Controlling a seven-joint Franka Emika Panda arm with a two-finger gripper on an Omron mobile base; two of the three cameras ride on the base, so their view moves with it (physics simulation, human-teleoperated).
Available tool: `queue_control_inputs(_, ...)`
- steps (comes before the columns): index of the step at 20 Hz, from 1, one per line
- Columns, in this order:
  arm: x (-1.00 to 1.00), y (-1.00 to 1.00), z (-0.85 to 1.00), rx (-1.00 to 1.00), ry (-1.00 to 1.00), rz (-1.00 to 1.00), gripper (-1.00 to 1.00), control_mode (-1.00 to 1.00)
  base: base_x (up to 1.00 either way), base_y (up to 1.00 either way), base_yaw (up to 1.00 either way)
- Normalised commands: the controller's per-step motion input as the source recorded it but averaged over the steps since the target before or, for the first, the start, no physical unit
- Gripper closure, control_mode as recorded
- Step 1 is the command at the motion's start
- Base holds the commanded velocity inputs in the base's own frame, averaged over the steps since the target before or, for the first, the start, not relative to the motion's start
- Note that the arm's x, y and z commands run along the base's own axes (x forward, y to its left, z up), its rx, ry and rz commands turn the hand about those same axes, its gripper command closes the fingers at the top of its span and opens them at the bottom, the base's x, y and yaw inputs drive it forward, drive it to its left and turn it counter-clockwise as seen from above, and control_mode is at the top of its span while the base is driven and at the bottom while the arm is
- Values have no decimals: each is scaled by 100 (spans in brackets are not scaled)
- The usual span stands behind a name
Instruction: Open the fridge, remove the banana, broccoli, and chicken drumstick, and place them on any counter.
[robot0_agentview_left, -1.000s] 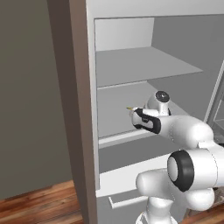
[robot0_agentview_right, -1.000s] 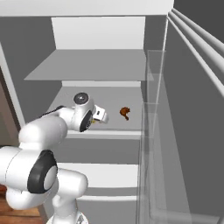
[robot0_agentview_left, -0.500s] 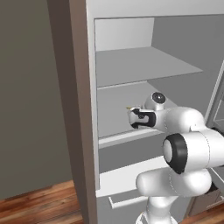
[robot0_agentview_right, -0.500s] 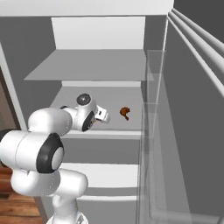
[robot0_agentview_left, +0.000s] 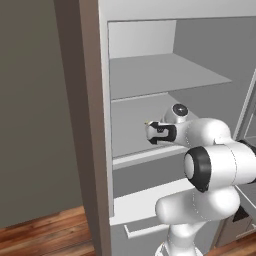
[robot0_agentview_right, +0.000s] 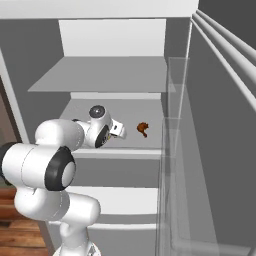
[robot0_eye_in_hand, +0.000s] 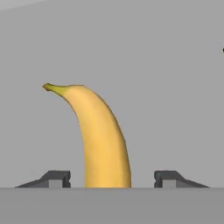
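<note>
One small curved yellow banana (robot0_eye_in_hand: 103, 140) lies on the middle grey shelf (robot0_agentview_right: 125, 112) of the tall silver-grey fridge (robot0_agentview_left: 150, 75), its stalk pointing away from us in the hand view and its body running between the two dark fingertips (robot0_eye_in_hand: 54, 179) of our two-finger gripper (robot0_eye_in_hand: 111, 180). We see clear gaps on both sides of the fruit, so the jaws straddle the banana without yet touching it; the hand is parted around it and grasps nothing so far.

We judge the banana light and fairly firm, with a smooth, slightly slippery skin that could bruise under a hard squeeze. Its curve means the best hold is across the thick middle of the body, where the sides run nearly parallel, not on the thin stalk or the tapering end. A gentle closing should be enough; a pinch off-centre could make it swivel or slide out.

From the left base camera our white arm reaches over the shelf edge, the gripper (robot0_agentview_left: 150, 133) around the middle of the shelf, a sliver of yellow at its tip. From the right base camera a small dark reddish-brown chicken drumstick (robot0_agentview_right: 143, 128) rests on the same shelf, apart from the gripper and nearer the open door's clear bins (robot0_agentview_right: 175, 150). We cannot make out the broccoli.
</note>
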Motion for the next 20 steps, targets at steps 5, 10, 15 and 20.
queue_control_inputs(5,0,0,0,0,0,0,100,-100,0,0,0)
queue_control_inputs(10,0,0,0,0,0,0,100,-100,0,0,0)
queue_control_inputs(15,-39,1,6,-1,-3,0,100,-100,0,0,0)
queue_control_inputs(20,-100,1,80,-12,-9,3,100,-100,0,0,0)
